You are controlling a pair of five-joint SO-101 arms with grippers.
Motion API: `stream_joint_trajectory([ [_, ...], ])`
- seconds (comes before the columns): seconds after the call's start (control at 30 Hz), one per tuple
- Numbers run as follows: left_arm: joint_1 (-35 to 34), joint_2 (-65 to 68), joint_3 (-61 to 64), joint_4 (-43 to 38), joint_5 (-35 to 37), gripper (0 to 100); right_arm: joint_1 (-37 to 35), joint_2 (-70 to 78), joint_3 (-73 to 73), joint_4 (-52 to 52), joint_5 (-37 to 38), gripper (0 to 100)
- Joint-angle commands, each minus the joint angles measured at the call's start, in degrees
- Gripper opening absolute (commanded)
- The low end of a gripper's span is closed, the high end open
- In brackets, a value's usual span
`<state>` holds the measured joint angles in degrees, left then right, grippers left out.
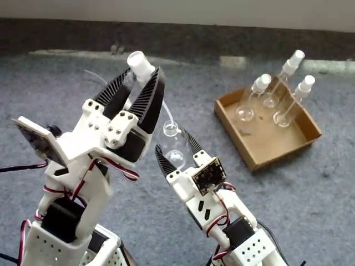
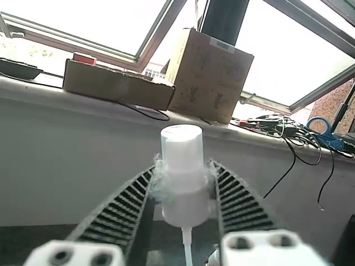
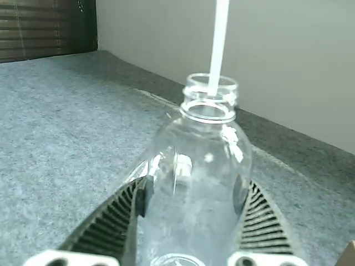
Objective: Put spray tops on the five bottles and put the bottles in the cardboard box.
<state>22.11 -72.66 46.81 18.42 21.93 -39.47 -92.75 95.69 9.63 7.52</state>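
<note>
Clear round-bodied bottle (image 3: pixel 194 183), open at the neck, held above the grey carpeted desk (image 1: pixel 83 83). The right claw (image 3: pixel 194 191) is clamped on its belly, one ribbed black finger on each side.

Higher up, the left claw (image 1: pixel 143 72) is closed around the collar of a white plastic spray top (image 1: pixel 140 61), cap pointing upward. A thin pale dip tube (image 3: pixel 217 44) hangs from the spray top, and its lower end is already inside the bottle's neck. The collar itself sits well above the rim and is not yet seated.

Off to the right arm's side, a shallow brown cardboard box (image 1: pixel 232 127) lies on the desk. Three capped bottles (image 1: pixel 252 100) (image 1: pixel 280 83) (image 1: pixel 294 102) sit close together in it, each clear with a white top on.

The bottle looks light, thin-walled and smooth, so it is likely slippery. Its rounded belly could tilt or slide between the fingers when the top is pressed down. The widest part of the body, where it is gripped now, seems the steadiest place to hold it.

The spray top looks small and stiff, and is best held by the collar under the cap. The tube appears flexible and could bend if the top comes down off line with the neck.
</note>
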Motion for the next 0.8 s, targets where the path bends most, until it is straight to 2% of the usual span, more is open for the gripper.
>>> stream_joint_trajectory([
  [0.0, 1.27, -0.40, 5.23, 0.00, 0.53, 0, -0.31, -0.66, 9.54, 0.13, 0.53, 12.4],
  [0.27, 1.45, -0.40, 15.25, -0.09, 0.00, 0, -0.22, -0.75, 9.54, 0.13, 0.53, 12.4],
  [0.47, 3.47, -0.40, 20.09, -0.09, -11.16, 0, -0.22, -0.75, 9.54, 0.13, 0.53, 12.4],
  [0.77, 6.46, -0.40, 20.26, 0.18, -11.43, 0, -0.22, -0.66, 9.54, 0.13, 0.53, 12.4],
])
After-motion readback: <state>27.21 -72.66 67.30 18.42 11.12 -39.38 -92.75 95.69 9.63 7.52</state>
